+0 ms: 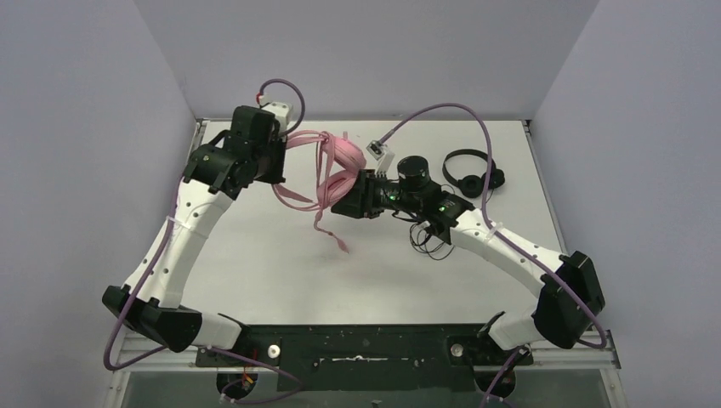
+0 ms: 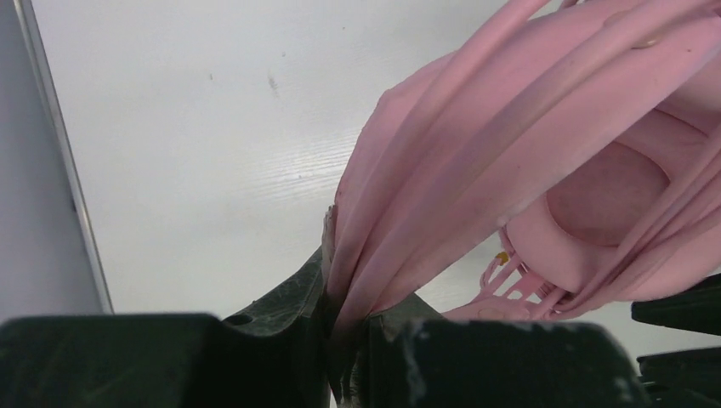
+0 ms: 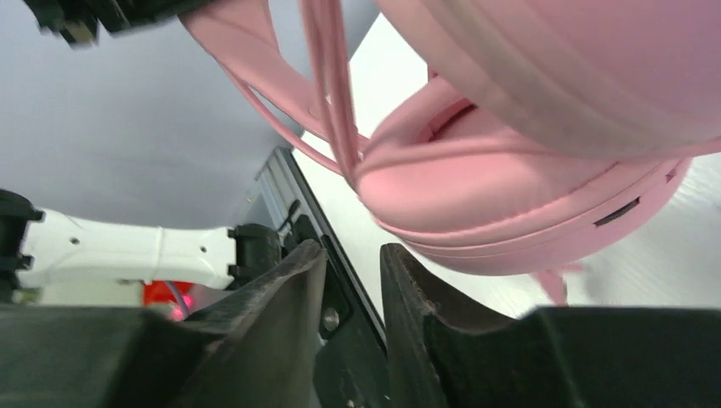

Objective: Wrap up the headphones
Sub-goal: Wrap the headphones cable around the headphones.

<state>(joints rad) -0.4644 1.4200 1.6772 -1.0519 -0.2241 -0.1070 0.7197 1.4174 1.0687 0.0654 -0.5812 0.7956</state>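
Two tools meet over the far middle of the table [image 1: 281,272]. The left tool [image 2: 336,293] is clamped tight on the pink headphones' headband, strands of cable fanning up and away from its jaws toward a padded ear cup. The right tool [image 3: 353,272] has its jaws drawn close, a narrow gap between them and nothing in it. The cushion of the pink over-ear headphones [image 3: 510,204] sits just above its fingertips; whether they touch, I cannot tell.

From above, the pink over-ear headphones [image 1: 344,157] are between the two tools, with loops of cable draped down and one loose end trailing toward the table's middle. The table is white and smooth, with a metal rail along its sides and plain pale grey-lilac walls closing it in on three sides.

The black headphones [image 1: 472,170] lie flat on the table at the far right, beside the right arm's wrist. Their thin black cable [image 1: 429,242] is bunched loosely under that arm's forearm, partly hidden by it. Purple leads [image 1: 442,109] arc over both arms.
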